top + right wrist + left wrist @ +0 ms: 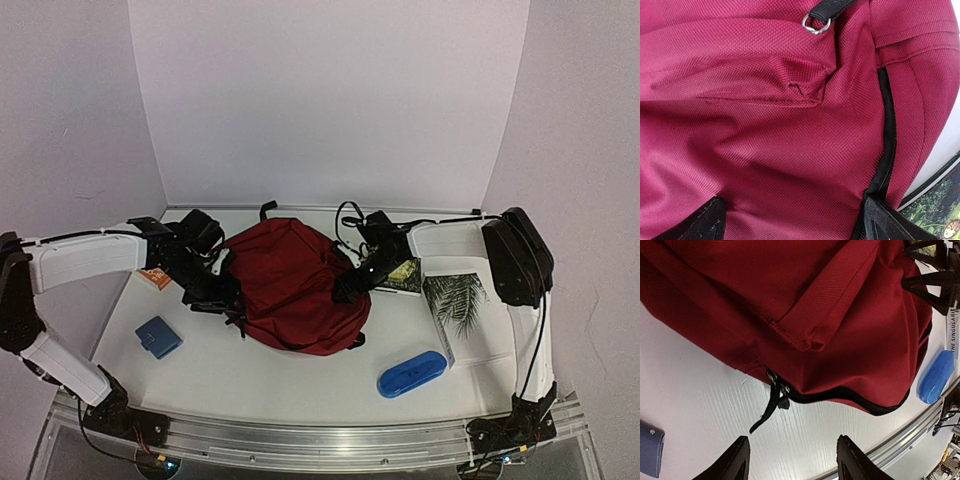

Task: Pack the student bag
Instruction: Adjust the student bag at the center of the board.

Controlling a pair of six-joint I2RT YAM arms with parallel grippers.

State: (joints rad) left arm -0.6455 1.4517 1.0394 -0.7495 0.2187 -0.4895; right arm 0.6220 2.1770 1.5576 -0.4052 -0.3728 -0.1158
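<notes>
With the student bag [295,285] lying seemingly zipped in the middle of the table [300,385], the opening step is proceeding: the left gripper [792,442] is hovering spread and empty before the zipper pull [771,402], which next needs pinching, while the right gripper [792,212] is resting wide-spread against the fabric.

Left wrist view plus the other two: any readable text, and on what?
"THE SINGULARI" – white book spine, right edge of the left wrist view, cut off by the frame.
Orange packet: print too small to read.
Green cover: round emblem, blurred, unreadable.
Student bag: no label or brand visible.
</notes>
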